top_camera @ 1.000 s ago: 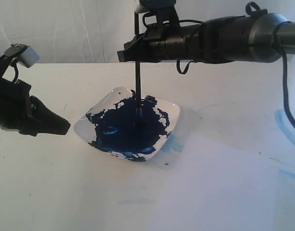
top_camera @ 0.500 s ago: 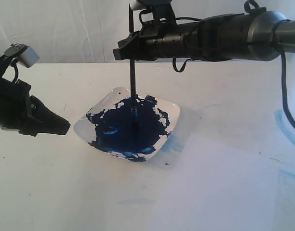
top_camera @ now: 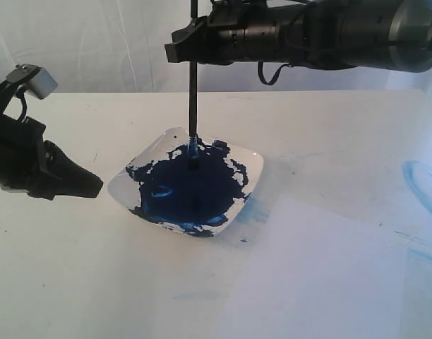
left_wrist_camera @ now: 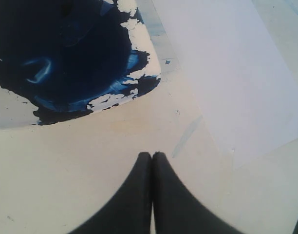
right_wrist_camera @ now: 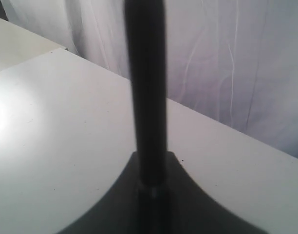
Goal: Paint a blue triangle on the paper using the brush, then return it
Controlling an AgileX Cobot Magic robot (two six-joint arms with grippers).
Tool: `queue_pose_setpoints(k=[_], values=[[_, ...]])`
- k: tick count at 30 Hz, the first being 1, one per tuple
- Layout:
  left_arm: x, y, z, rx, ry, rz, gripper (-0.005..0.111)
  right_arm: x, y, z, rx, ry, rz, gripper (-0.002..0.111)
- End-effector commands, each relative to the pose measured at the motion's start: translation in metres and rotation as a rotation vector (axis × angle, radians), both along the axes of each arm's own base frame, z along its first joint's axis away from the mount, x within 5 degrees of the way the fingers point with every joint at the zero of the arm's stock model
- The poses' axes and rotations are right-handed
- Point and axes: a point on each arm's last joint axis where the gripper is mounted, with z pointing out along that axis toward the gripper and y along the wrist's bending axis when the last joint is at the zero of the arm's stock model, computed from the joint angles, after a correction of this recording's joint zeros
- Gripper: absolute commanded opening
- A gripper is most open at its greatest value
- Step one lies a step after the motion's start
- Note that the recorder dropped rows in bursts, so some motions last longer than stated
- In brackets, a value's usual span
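Black and thin, the brush (top_camera: 193, 106) hangs upright over the white paint dish (top_camera: 253, 164). Its blue-stained tip is at the surface of the dark blue paint (top_camera: 188, 191); whether it touches I cannot tell. The right gripper (top_camera: 188, 49) is clamped on the handle high up. The paper (top_camera: 322, 268) lies just beside the dish on the table (top_camera: 329, 127). The left gripper (top_camera: 91, 186) sits apart from the dish, fingers pressed together, holding nothing.

— What's there, counted?
— One brush (top_camera: 193, 99), one paint dish (top_camera: 254, 164), one sheet of paper (top_camera: 322, 268).
— And grippers?
— Two: a left gripper (top_camera: 97, 186) and a right gripper (top_camera: 182, 51).
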Motion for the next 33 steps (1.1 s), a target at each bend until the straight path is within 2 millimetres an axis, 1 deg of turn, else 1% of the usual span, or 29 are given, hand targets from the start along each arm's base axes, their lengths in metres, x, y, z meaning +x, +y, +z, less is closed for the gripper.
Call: queue_pose_setpoints(k=[1,3,4,6,8,14,16,18,20,22,23,25,26,27,28,30,33], values=[[-0.001,-0.002,0.003,-0.023,0.009,-0.013,0.0,-0.002,0.002,0.001,0.015,0.009,0.034,0.0],[-0.001,-0.002,0.003,-0.023,0.009,-0.013,0.0,-0.006,0.001,0.009,0.025,-0.009,0.051,0.0],[-0.001,-0.002,0.003,-0.023,0.009,-0.013,0.0,-0.006,0.001,0.009,0.021,-0.015,0.052,0.0],[-0.001,-0.002,0.003,-0.023,0.009,-0.013,0.0,-0.005,0.002,0.004,0.01,-0.01,0.053,0.0],[-0.001,-0.002,0.003,-0.023,0.009,-0.013,0.0,-0.002,0.004,-0.006,-0.011,0.005,0.06,0.0],[-0.001,-0.002,0.003,-0.023,0.009,-0.013,0.0,-0.003,0.004,-0.003,-0.004,0.003,0.067,0.0],[-0.001,-0.002,0.002,-0.018,-0.003,-0.025,0.0,-0.005,0.002,0.003,0.007,-0.003,0.063,0.0],[-0.001,-0.003,0.002,-0.013,-0.023,-0.044,0.0,-0.009,0.0,0.014,0.026,-0.015,0.061,0.0],[-0.001,-0.003,0.003,-0.023,-0.037,-0.053,0.0,-0.016,-0.005,0.03,0.047,-0.041,0.058,0.0],[-0.001,-0.005,0.005,-0.051,-0.048,-0.062,0.0,-0.021,-0.013,0.049,0.071,-0.072,0.051,0.0],[-0.001,-0.006,0.007,-0.069,-0.053,-0.07,0.0,-0.026,-0.021,0.062,0.08,-0.091,0.043,0.0],[-0.003,-0.01,0.009,-0.102,-0.058,-0.092,0.0,-0.031,-0.034,0.077,0.087,-0.092,0.019,0.0],[-0.005,-0.014,0.01,-0.106,-0.066,-0.115,0.0,-0.034,-0.045,0.088,0.086,-0.078,-0.006,0.0],[-0.007,-0.018,0.01,-0.106,-0.069,-0.137,0.0,-0.037,-0.053,0.093,0.081,-0.059,-0.015,0.0],[-0.01,-0.025,0.009,-0.105,-0.07,-0.162,0.0,-0.04,-0.061,0.098,0.079,-0.024,-0.03,0.0],[-0.016,-0.043,0.005,-0.098,-0.067,-0.221,0.0,-0.05,-0.079,0.107,0.012,0.002,-0.044,0.0],[-0.021,-0.07,-0.006,-0.074,-0.069,-0.277,0.0,-0.067,-0.102,0.118,-0.06,0.036,-0.067,0.0]])
